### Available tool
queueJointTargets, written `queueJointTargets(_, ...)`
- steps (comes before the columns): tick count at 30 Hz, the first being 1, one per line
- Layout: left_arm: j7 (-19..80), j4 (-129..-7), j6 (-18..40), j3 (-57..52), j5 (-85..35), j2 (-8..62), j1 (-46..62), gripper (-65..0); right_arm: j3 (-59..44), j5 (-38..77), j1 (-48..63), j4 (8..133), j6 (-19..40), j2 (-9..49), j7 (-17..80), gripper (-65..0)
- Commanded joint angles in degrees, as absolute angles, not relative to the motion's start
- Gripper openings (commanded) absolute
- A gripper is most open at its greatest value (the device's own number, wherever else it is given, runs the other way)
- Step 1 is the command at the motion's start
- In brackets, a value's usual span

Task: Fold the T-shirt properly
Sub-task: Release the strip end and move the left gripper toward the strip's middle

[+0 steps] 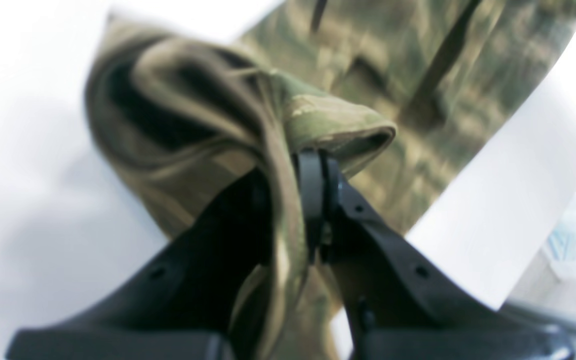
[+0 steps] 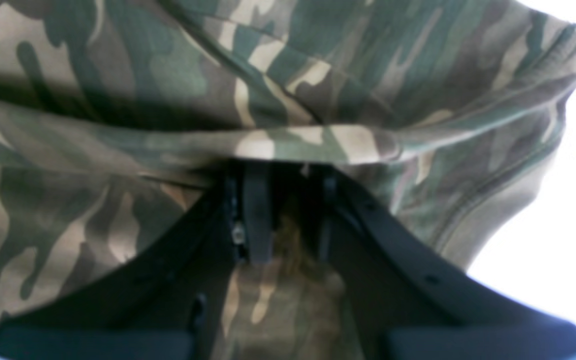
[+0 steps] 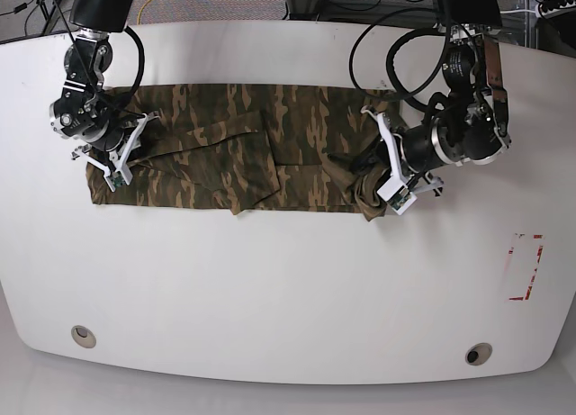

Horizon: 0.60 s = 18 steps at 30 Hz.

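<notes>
The camouflage T-shirt (image 3: 243,145) lies stretched sideways across the far half of the white table (image 3: 270,280), folded into a long band. At its right end in the base view, my left gripper (image 3: 371,176) is shut on a bunched corner. The left wrist view shows that gripper (image 1: 318,162) pinching a fold of the T-shirt (image 1: 418,75) and holding it a little above the table. At the band's left end, my right gripper (image 3: 101,163) grips the cloth. In the right wrist view, that gripper (image 2: 290,170) has T-shirt (image 2: 168,65) fabric between its fingers and draped over their tips.
A red-marked rectangle (image 3: 525,269) sits near the table's right edge. Two round holes (image 3: 83,336) (image 3: 478,353) lie near the front edge. Cables and arm bases crowd the back edge.
</notes>
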<state>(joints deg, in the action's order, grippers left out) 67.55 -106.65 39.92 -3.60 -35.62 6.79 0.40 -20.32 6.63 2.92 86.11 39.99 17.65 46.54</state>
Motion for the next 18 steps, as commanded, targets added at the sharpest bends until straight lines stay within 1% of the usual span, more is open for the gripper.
queueJointTargets(1,65.71,-105.01,40.0,-3.03,-36.7,4.62,-0.48,-60.7,-20.53,6.9,2.42,86.9,40.0,18.42,46.29,-53.4)
queueJointTargets(7,65.71,-100.26,40.0,-3.12,-36.79,-0.48,-0.48,-60.7,-20.53,6.9,2.42,86.9,40.0,17.98,46.29,-53.4)
queueJointTargets(18,65.45,-95.25,39.87,-3.03,-36.79,-5.05,-1.54,-60.7,-20.53,6.81,2.42,86.9,40.0,17.27,46.29,-53.4)
